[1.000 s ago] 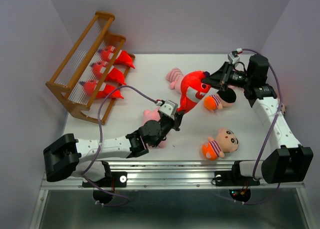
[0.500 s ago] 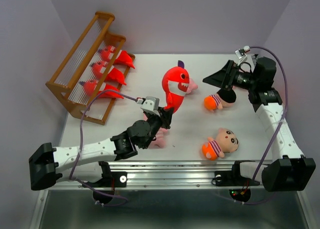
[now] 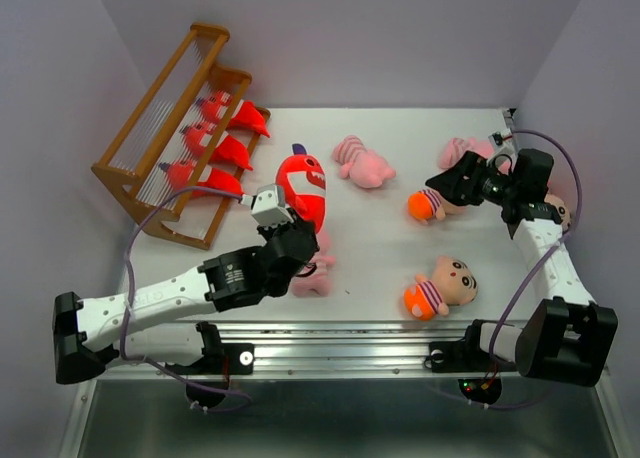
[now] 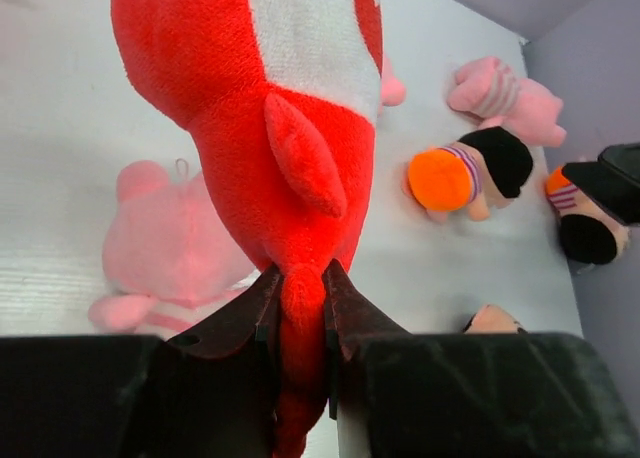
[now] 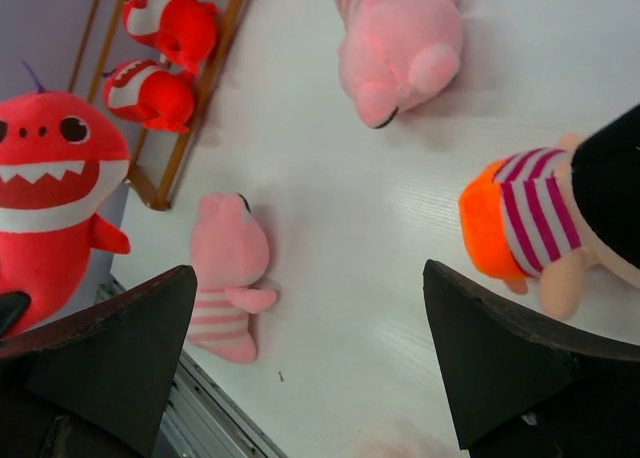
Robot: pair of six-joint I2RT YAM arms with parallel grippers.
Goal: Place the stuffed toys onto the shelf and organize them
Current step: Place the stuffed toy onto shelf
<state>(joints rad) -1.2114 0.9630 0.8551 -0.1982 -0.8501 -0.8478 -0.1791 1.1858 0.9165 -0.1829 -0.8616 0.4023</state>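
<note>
My left gripper [image 3: 296, 225] [image 4: 298, 288] is shut on the tail of a red toothy monster [image 3: 302, 186] [image 4: 280, 118], held upright above the table, right of the shelf [image 3: 170, 128]. Three red monsters [image 3: 215, 143] lie on the shelf's tiers. One pink pig [image 3: 316, 275] [image 4: 170, 243] lies under my left arm, and a second pig [image 3: 360, 163] [image 5: 400, 38] is mid-table. My right gripper [image 3: 452, 181] [image 5: 310, 308] stands open and empty above a boy doll [image 3: 428, 204] [image 5: 540, 228]. Another boy doll [image 3: 442, 286] lies at the front right.
A third pink pig [image 3: 462, 150] [image 4: 505, 98] lies behind my right gripper near the back wall. A further boy doll [image 3: 562, 210] peeks out by the right wall behind my right arm. The shelf's front edge [image 5: 190, 118] shows in the right wrist view.
My right gripper opened, let go of the red monster and pulled back to the right. My left gripper carried the monster left toward the shelf.
</note>
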